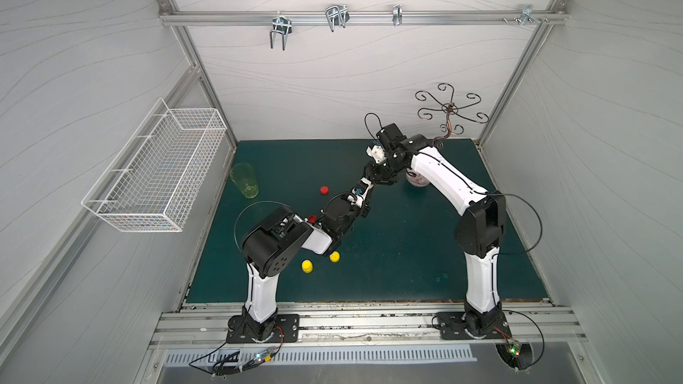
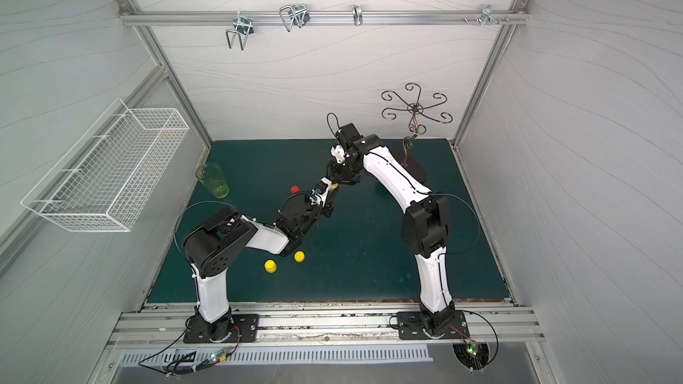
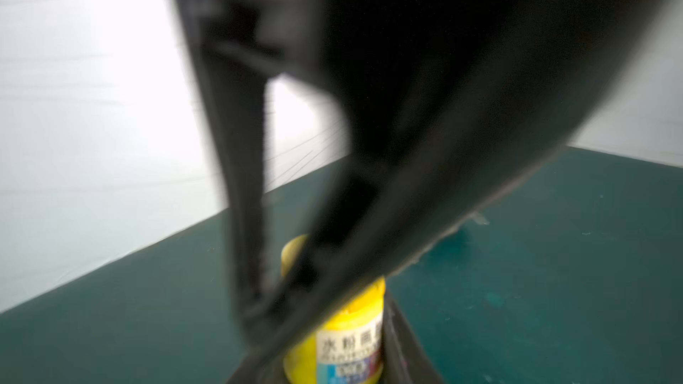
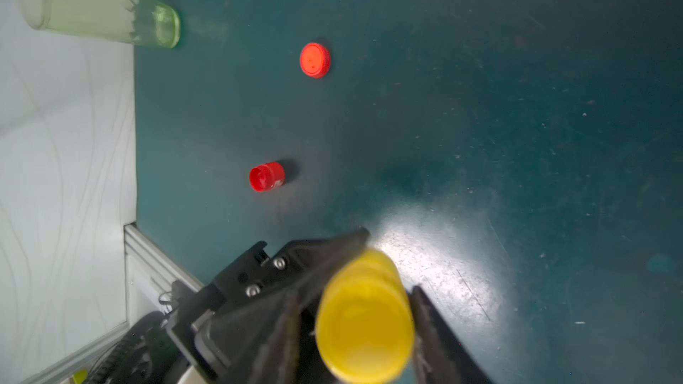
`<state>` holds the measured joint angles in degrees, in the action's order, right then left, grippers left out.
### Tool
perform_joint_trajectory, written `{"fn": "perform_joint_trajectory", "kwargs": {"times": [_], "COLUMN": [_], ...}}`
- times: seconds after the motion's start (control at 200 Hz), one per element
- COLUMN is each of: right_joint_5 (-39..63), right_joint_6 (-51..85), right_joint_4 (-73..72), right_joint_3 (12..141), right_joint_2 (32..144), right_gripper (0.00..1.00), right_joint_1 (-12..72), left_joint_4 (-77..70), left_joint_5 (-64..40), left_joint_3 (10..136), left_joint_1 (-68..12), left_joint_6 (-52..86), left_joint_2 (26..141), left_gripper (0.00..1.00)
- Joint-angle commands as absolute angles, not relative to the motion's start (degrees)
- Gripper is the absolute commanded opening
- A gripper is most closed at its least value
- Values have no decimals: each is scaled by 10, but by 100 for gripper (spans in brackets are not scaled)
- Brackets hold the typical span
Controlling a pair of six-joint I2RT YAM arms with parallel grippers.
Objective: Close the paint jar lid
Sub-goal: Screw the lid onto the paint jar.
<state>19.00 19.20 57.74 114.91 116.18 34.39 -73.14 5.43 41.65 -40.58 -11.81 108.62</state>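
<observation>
Left tool (image 1: 369, 188) clamped on paint jar (image 3: 347, 326); label (image 3: 349, 349) readable in left wrist view only. Right tool (image 4: 356, 289) jaws parted, flanking yellow lid (image 4: 366, 326). Red cap (image 1: 324, 190) at 9 o'clock of tools.

You'll find the paint jar (image 3: 353, 313) at the middle of the mat (image 1: 406, 253); tumbler (image 1: 244, 181) at its left edge, wire basket (image 1: 155, 175) on the left wall, hook stand (image 1: 449, 110) back right, two small jars (image 1: 307, 266) (image 1: 335, 256) front left.
</observation>
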Motion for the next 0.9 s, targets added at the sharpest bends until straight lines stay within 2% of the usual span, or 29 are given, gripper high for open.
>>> {"fn": "perform_joint_trajectory", "kwargs": {"times": [0.0,0.115,0.265,0.545,0.71,0.895], "right_joint_5": [267,313,317,320,302,306], "right_joint_6": [112,14,-72,-170,-171,-164], "right_joint_4": [610,657,692,704,684,675], "right_joint_3": [1147,1138,1135,1136,1112,1098], "right_joint_2": [1104,1069,1048,1069,1076,1079], "right_gripper": [61,72,75,74,73,67], "right_joint_1": [339,310,300,326,344,349], "left_joint_4": [-806,-806,-794,-746,-738,-738], "left_joint_5": [-61,-160,-228,-285,-285,-281], "left_joint_3": [385,343,320,314,317,320], "left_joint_1": [-384,-348,-337,-335,-336,-336], "left_joint_6": [-70,-2,18,32,32,29], "left_joint_2": [1020,978,952,922,918,922], "left_gripper": [9,9,9,9,9,9]}}
